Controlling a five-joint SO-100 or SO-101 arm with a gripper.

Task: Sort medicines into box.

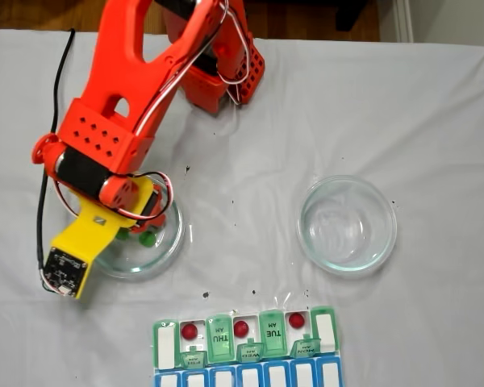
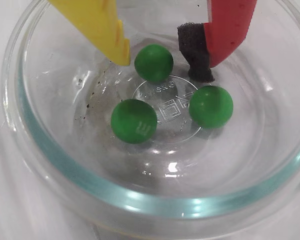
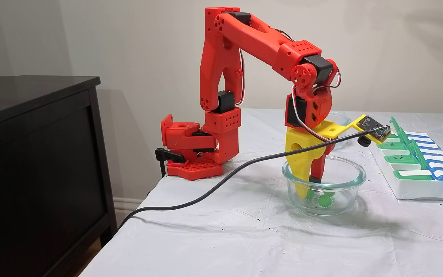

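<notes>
Three green medicines lie in a clear glass bowl (image 2: 35,165). My gripper (image 2: 160,62) is lowered into that bowl and stands open. One green pill (image 2: 154,63) sits between the yellow finger (image 2: 110,35) and the black foam pad (image 2: 196,55) of the red finger. The two other green pills (image 2: 134,120) (image 2: 211,106) rest nearer the camera. From the side, the gripper (image 3: 309,187) reaches down to the bowl's floor. The box (image 1: 158,345) lies at the near table edge with three dark red medicines (image 1: 189,330) (image 1: 241,328) (image 1: 297,320) in open green compartments.
A second, empty glass bowl (image 1: 347,224) stands to the right of the arm in the top-down fixed view. A black cable (image 3: 225,179) trails across the white cloth to the wrist camera. A black cabinet (image 3: 33,154) stands beside the table.
</notes>
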